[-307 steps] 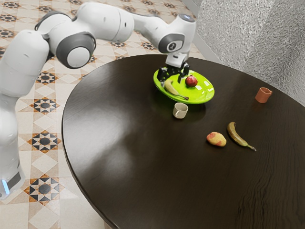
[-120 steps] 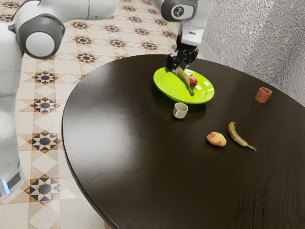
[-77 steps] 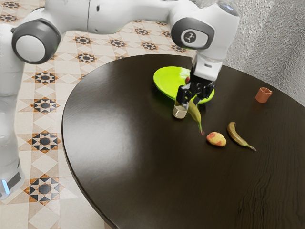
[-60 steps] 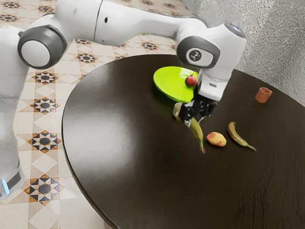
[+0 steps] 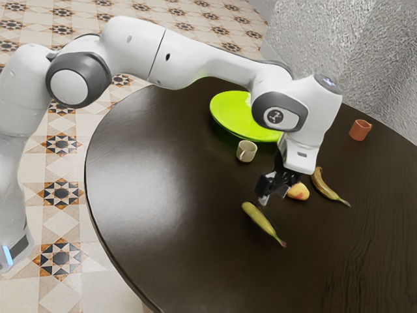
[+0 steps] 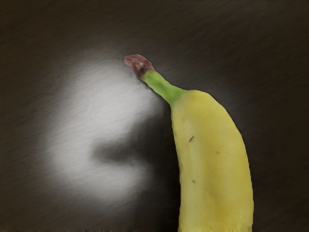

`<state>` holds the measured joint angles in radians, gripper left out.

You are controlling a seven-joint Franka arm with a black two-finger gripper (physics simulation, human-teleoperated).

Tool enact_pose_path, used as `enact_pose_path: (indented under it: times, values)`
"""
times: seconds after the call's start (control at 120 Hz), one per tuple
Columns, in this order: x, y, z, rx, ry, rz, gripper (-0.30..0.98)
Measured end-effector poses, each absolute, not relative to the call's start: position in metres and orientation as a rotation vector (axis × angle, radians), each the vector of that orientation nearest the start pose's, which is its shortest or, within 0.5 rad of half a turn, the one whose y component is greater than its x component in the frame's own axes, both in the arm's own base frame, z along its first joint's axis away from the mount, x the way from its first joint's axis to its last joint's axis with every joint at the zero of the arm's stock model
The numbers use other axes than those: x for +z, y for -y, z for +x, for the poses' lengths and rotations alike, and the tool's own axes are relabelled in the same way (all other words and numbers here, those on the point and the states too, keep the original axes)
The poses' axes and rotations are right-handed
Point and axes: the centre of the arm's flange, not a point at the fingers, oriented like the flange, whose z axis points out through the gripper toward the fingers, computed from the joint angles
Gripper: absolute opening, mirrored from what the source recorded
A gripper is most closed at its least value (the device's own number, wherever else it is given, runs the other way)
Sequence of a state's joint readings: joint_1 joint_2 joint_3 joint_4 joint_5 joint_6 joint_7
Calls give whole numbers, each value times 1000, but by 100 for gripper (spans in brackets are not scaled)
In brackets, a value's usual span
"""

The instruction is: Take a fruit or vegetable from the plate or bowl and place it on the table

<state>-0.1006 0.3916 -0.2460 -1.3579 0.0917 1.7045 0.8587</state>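
Bananas, two; mugs, two; mango-like fruit, one; green plate, one; round dark wood table (image 5: 176,248), one. Places are reckoned from the cream mug (image 5: 246,152). Green plate (image 5: 234,114): just behind the mug, partly hidden by the arm (image 5: 208,65). Terracotta mug (image 5: 359,130): well apart, toward the exterior view's right. Mango-like fruit (image 5: 299,192): nearer the camera than the mug and to the exterior view's right, partly covered by the claw. Brown-marked banana (image 5: 326,188): the same way, farther out. Claw (image 5: 273,197): nearer the camera than the mug, fingers apart, nothing gripped. Green-necked banana (image 5: 262,223): the task's piece, off the plate and out of the fingers, low over or upon the tabletop, contact not certain; it lies on the camera's side of the mug and of the claw, one end near a fingertip, the stem end pointing away from the mug. The wrist view gives its yellow body, green neck and brown stem tip. Edges: the table's curved rim, well apart from the mug toward the exterior view's left; open room, a broad stretch of dark wood between mug and rim and on the mug's camera side beyond the green-necked banana.
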Motion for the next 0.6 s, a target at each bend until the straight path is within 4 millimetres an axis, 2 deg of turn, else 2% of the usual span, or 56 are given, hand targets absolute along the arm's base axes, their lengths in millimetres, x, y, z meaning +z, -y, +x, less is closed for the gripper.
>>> enact_pose_path:
  times: [0.108, 0.217, 0.267, 0.317, 0.35, 0.425, 0.492, 0.55, 0.6]
  values:
    - [503, 192, 644, 41, -1758, -2607, 57]
    - [504, 191, 644, 36, -1736, -2617, 63]
    - [511, 190, 642, 25, -1723, -2620, 65]
    - [530, 187, 636, 2, -1702, -2619, 66]
    - [550, 184, 628, -22, -1684, -2617, 66]
    - [600, 180, 602, -63, -1638, -2615, 67]
    - [632, 176, 579, -68, -1592, -2629, 68]
    - [650, 173, 562, -48, -1547, -2651, 68]
    - [654, 171, 554, -11, -1503, -2682, 68]
